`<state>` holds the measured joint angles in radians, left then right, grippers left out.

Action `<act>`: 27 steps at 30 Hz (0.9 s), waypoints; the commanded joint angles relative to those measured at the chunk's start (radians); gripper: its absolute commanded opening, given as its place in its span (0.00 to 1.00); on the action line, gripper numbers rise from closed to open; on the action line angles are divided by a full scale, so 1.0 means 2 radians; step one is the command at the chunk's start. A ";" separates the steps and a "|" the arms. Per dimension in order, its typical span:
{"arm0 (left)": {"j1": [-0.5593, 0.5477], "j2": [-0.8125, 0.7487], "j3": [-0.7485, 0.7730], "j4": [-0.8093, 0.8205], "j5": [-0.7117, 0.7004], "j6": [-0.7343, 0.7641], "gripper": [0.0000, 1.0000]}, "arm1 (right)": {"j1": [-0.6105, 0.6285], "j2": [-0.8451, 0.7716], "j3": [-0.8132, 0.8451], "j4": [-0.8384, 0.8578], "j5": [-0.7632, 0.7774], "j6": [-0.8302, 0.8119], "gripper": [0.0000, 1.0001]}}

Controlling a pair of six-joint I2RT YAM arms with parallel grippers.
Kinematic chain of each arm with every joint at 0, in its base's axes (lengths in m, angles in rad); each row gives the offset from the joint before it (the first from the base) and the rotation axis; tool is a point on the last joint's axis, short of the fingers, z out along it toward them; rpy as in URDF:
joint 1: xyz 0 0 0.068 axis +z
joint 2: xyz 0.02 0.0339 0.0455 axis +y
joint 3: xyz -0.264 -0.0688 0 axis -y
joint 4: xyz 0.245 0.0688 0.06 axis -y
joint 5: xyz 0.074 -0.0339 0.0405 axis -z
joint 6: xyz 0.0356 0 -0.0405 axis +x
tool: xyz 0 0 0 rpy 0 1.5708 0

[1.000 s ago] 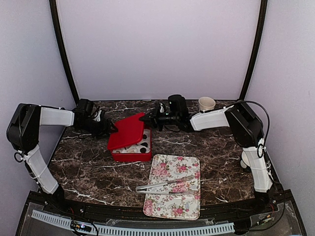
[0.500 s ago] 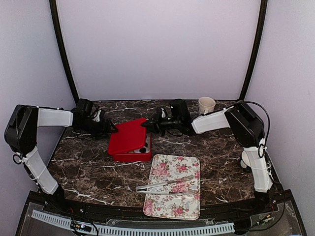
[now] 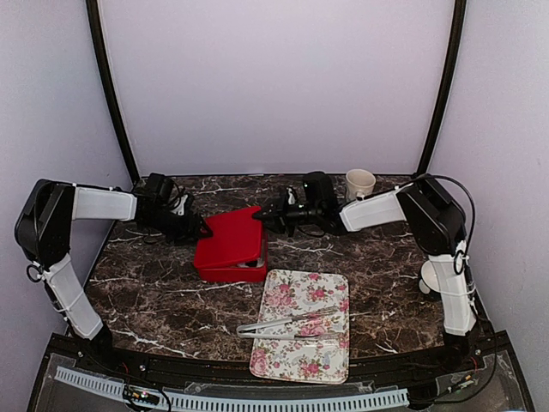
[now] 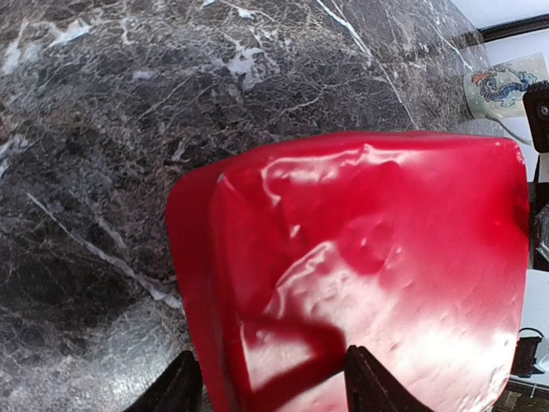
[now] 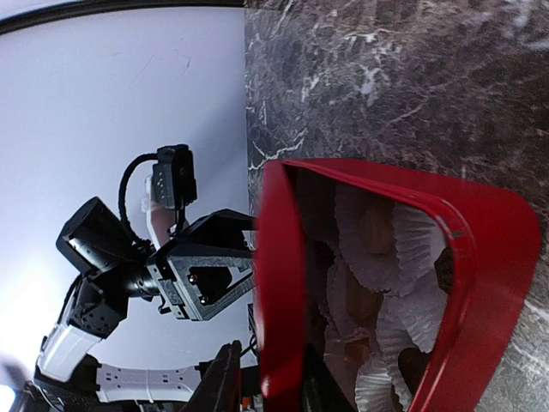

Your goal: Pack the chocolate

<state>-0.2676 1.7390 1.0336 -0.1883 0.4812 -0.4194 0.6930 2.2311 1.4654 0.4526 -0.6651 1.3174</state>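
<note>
A red box (image 3: 225, 273) stands mid-table with its red lid (image 3: 227, 239) lying low over it, a narrow gap left at the front right. In the right wrist view, tan chocolate (image 5: 374, 228) and a dark piece (image 5: 417, 361) sit in white paper cups inside the box (image 5: 493, 257). My left gripper (image 3: 199, 230) is open at the lid's left edge, one finger beside the lid (image 4: 369, 257), the other over its top. My right gripper (image 3: 264, 219) is open astride the lid's right rim (image 5: 279, 283), with a slim gap on one side.
A floral tray (image 3: 326, 296) lies in front of the box with metal tongs (image 3: 292, 324) across it. A cream mug (image 3: 360, 182) stands at the back right, behind the right arm. The table's back edge runs close behind both grippers.
The lid has come down from a steep tilt to a gentler one over the box. The right jaws have loosened on its rim and drawn slightly right. The left gripper stayed at the lid's left edge.
</note>
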 commanded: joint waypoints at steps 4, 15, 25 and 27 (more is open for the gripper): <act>-0.019 0.021 0.025 -0.032 -0.012 0.018 0.54 | -0.022 -0.049 -0.004 -0.073 0.014 -0.063 0.44; -0.030 0.033 0.026 -0.040 -0.023 0.004 0.55 | -0.047 -0.058 0.010 -0.239 0.007 -0.197 0.75; -0.034 0.041 0.033 -0.046 -0.022 0.007 0.56 | -0.017 -0.016 0.049 -0.236 -0.051 -0.201 0.77; -0.035 0.044 0.036 -0.048 -0.022 0.007 0.56 | -0.011 -0.005 0.054 -0.238 -0.055 -0.200 0.76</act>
<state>-0.3130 1.7920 1.0946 -0.2264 0.4484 -0.4118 0.6430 2.1792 1.5269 -0.0250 -0.7258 0.9321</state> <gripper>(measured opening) 0.562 0.772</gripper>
